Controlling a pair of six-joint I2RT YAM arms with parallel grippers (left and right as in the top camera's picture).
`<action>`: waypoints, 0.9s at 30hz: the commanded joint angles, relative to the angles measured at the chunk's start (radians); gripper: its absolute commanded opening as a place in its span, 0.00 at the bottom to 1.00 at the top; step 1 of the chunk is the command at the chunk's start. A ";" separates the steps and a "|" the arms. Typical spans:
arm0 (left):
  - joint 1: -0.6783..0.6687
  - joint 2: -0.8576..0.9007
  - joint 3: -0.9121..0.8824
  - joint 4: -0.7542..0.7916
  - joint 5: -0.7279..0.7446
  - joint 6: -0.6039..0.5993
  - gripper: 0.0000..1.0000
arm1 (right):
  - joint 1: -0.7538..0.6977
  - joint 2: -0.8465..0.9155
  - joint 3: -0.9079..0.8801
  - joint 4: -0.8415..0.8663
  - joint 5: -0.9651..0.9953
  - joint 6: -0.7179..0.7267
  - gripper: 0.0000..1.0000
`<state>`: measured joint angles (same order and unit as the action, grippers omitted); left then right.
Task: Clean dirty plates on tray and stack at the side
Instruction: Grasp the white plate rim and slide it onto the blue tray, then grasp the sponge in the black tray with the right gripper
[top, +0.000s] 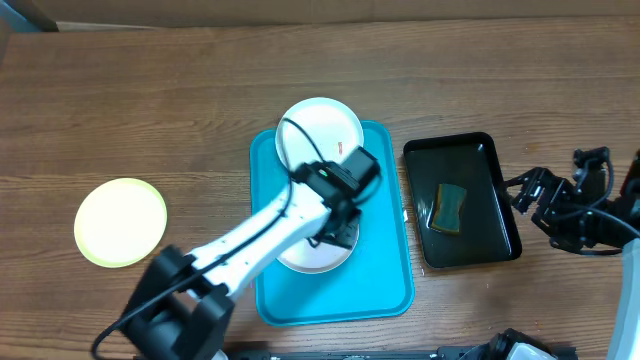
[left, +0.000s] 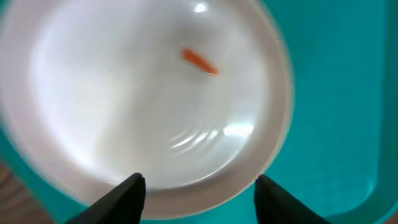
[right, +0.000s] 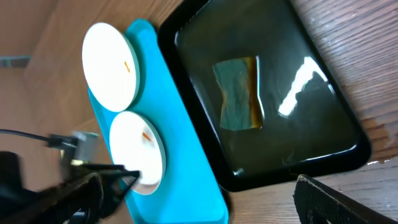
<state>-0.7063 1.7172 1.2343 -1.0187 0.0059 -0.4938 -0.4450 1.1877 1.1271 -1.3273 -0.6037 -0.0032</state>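
The turquoise tray (top: 385, 290) lies at the table's middle. One white plate (top: 320, 125) rests on its far end, overlapping the rim. A second white plate (top: 300, 260) lies in the tray, partly hidden under my left arm. In the left wrist view this plate (left: 143, 93) carries an orange speck (left: 199, 61). My left gripper (left: 199, 193) is open just above its near rim, a finger at each side. The pale yellow-green plate (top: 120, 221) lies on the table at the far left. My right gripper (top: 535, 200) is open and empty, right of the black tray.
A glossy black tray (top: 462, 200) with a green-yellow sponge (top: 450, 207) sits right of the turquoise tray. In the right wrist view the black tray (right: 329, 149), the sponge (right: 237, 93) and both white plates (right: 112, 65) show.
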 joint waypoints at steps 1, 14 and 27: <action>0.117 -0.045 0.021 -0.071 -0.087 -0.103 0.61 | 0.084 -0.003 0.011 0.012 0.095 0.032 1.00; 0.383 -0.043 -0.227 0.080 -0.023 -0.112 0.41 | 0.269 0.014 -0.014 0.160 0.177 0.114 1.00; 0.392 -0.043 -0.373 0.265 0.097 -0.029 0.04 | 0.269 0.016 -0.014 0.209 0.172 0.176 1.00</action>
<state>-0.3126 1.6672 0.8906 -0.7803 0.0864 -0.5758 -0.1806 1.2037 1.1179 -1.1275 -0.4374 0.1230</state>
